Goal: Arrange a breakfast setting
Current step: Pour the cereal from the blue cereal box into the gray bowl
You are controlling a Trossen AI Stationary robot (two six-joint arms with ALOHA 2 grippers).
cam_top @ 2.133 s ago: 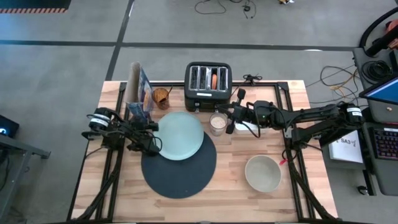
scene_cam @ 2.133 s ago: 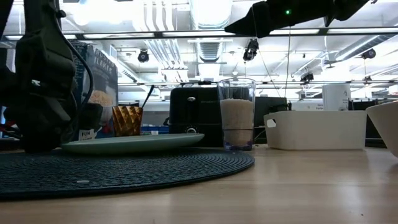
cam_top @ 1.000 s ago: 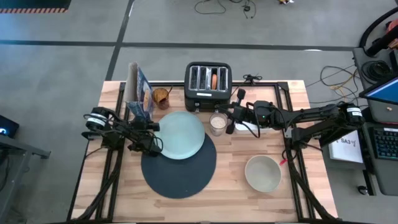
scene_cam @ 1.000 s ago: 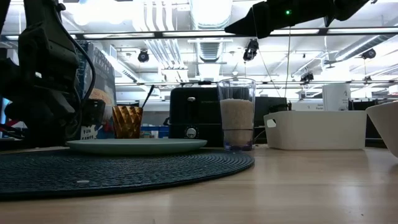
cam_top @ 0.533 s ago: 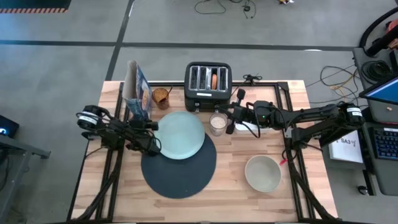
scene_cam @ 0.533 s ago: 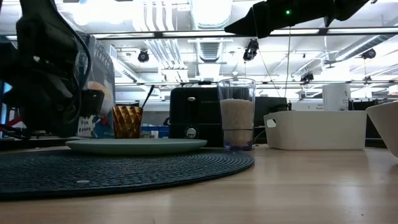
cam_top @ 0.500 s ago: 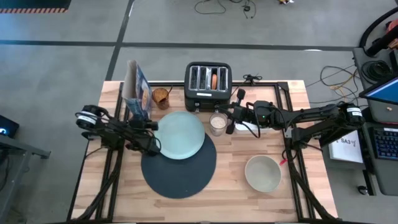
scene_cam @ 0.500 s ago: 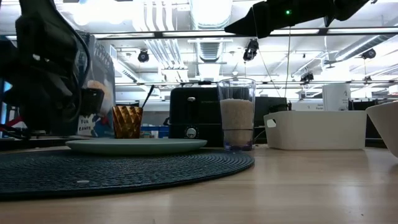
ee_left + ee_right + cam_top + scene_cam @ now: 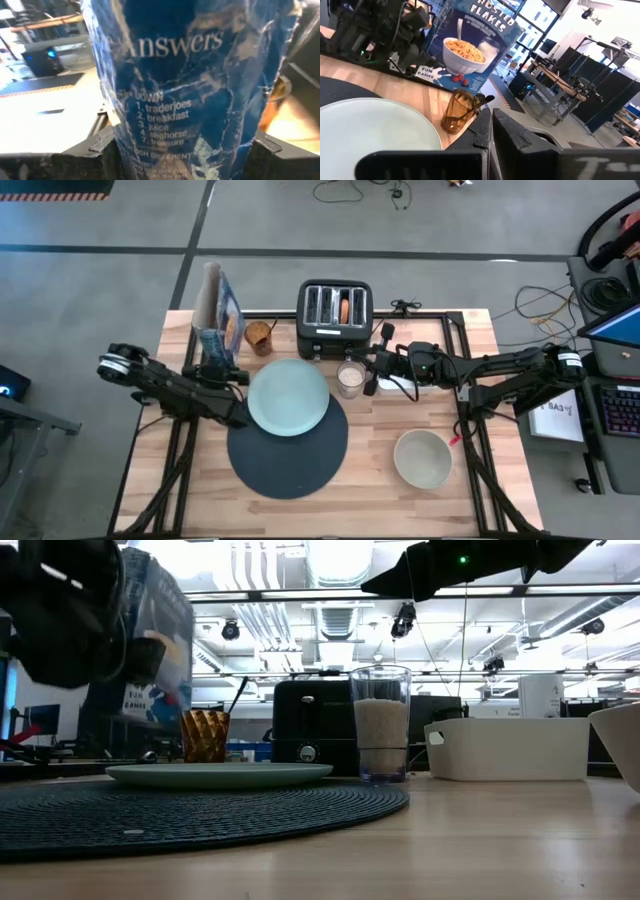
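My left gripper [image 9: 218,363] is part shut on a blue cereal box [image 9: 215,315] at the table's far left and holds it in the air [image 9: 155,640]. A pale mint plate [image 9: 288,396] lies with its near part on the round dark-blue placemat [image 9: 290,455]. The glass [image 9: 350,379] stands right of the plate. The beige bowl [image 9: 422,457] stands at the near right. A bagel [image 9: 345,308] sticks out of a toaster slot. My right gripper [image 9: 372,372] is shut and empty, above the table beside the glass. No fruit or spoon shows plainly. My left gripper pinches the cereal box low down between its two fingers [image 9: 102,150], one on each side of the narrow panel that reads "Answers" [image 9: 175,100]. It comes level from the table's left side. The box hangs clear of the table, roughly upright.
The black toaster [image 9: 335,320] stands at the far middle. An amber cup [image 9: 260,336] with a dark handle in it stands left of the toaster. A white tray [image 9: 405,387] lies under my right arm. Bare wood lies along the near edge.
My left gripper has risen and drawn back toward the table's left edge, now holding the cereal box. The box has come up with it and now hangs clear of the table. The plate has stayed where it was.
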